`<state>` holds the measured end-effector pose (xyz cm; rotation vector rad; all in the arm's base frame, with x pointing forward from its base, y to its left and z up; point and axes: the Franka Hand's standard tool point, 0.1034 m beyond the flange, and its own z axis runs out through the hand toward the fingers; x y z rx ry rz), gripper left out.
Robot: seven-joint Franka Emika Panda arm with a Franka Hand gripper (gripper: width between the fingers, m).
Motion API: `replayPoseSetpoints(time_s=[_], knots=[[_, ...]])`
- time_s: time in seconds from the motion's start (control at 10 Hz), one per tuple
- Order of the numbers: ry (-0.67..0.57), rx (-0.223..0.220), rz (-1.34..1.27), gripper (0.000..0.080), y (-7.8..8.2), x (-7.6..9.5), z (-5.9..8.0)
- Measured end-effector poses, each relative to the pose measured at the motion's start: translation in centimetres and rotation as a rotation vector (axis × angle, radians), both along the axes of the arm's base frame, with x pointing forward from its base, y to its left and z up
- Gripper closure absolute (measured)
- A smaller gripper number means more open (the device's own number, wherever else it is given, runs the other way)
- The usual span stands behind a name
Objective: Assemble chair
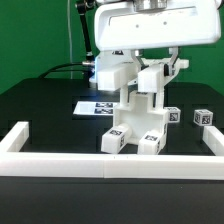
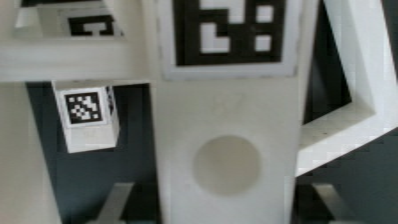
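Exterior view, and here's the count: one arm, one gripper (image 1: 152, 68), one part-built chair (image 1: 137, 112) standing directly beneath that hand on the black table (image 1: 50, 110). The jaws are clamped on the chair's topmost white piece, holding it from above. Two loose blocks, one nearer (image 1: 172, 117) and one farther (image 1: 205, 117), sit lower than the hand and off toward the exterior view's right, well apart from it, each showing a square tag. One marker board (image 1: 98, 106) lies flat below the hand toward the exterior view's left, behind the chair's base. One border rail (image 1: 100, 160) runs low in front of everything and turns back along both sides. The chair itself: white, blocky, upright pieces joined with gaps between them, and two tagged ends at the bottom, one (image 1: 115, 140) beside the other (image 1: 152, 141). Over on the wrist view, a broad white upright (image 2: 222, 130) carries one large tag above an oval recess, with one smaller tag (image 2: 84, 108) on a neighbouring piece
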<state>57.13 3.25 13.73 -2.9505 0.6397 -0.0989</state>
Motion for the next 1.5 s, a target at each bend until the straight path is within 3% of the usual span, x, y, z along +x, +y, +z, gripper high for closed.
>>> replayPoseSetpoints(time_s=[0.5,1.5], knots=[[0.001,-0.005,0.005,0.0509,0.28,-0.51,-0.65],[-0.003,-0.006,0.003,0.0509,0.15,-0.43,-0.62]])
